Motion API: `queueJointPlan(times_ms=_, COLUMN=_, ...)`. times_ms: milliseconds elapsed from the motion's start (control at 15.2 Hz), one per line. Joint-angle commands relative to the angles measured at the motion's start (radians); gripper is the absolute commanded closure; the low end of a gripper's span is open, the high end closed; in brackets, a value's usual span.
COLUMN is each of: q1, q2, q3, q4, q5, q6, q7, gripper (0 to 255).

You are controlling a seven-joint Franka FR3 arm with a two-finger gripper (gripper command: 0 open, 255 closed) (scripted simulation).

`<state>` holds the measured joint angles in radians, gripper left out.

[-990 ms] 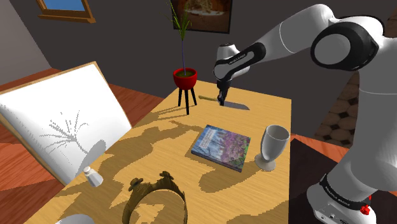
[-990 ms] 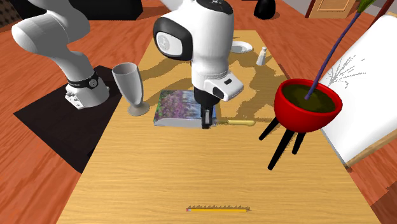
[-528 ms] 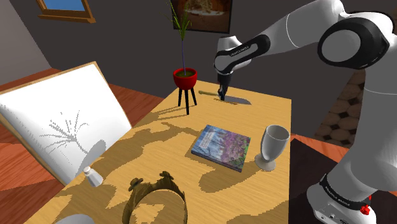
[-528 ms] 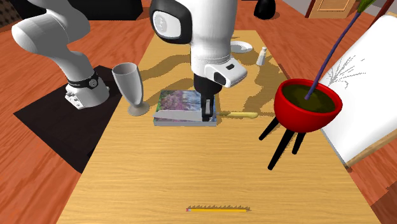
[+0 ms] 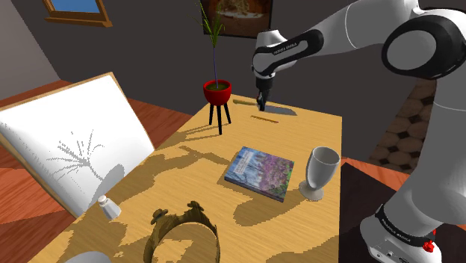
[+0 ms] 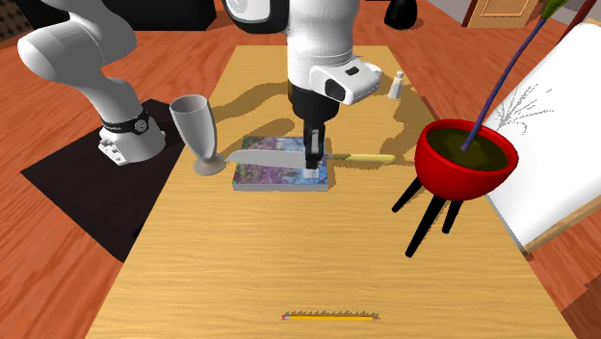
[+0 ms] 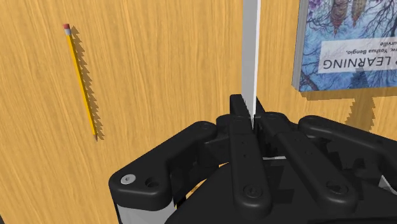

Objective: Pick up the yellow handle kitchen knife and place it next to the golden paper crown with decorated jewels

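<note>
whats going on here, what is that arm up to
The white arm's black gripper is shut on the kitchen knife, clasping the blade close to its yellow handle. It holds the knife level above the wooden table, its shadow falling on the tabletop below. The crown lies at the table's other end, so the knife is not yet beside it.

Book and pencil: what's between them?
Bare table between book and pencil in the second exterior view; in the wrist view the knife, held by the gripper, hangs between them.
</note>
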<state>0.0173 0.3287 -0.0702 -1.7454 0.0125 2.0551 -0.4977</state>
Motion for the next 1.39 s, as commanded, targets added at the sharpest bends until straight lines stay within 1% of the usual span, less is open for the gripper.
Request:
queueJointPlan(times_ms=0, q1=0.001, q2=-0.007, q3=0.000, q4=0.017, q5=-0.001, q6=-0.025, q7=0.001, gripper=255)
queueJointPlan(times_ms=198, q1=0.001, q2=-0.019, q3=0.000, q4=0.039, q5=-0.002, q6=-0.059, q7=0.001, gripper=255)
queueJointPlan(times_ms=462, q1=0.042, q2=-0.142, q3=0.019, q4=-0.134, q5=-0.014, q6=-0.009, q7=0.064, gripper=255)
queueJointPlan(times_ms=726, q1=0.080, q2=-0.254, q3=0.046, q4=-0.282, q5=-0.021, q6=0.027, q7=0.132, gripper=255)
queueJointPlan(times_ms=990, q1=0.117, q2=-0.357, q3=0.080, q4=-0.409, q5=-0.021, q6=0.051, q7=0.204, gripper=255)
queueJointPlan(times_ms=1320, q1=0.165, q2=-0.474, q3=0.134, q4=-0.544, q5=-0.008, q6=0.067, q7=0.298, gripper=255)
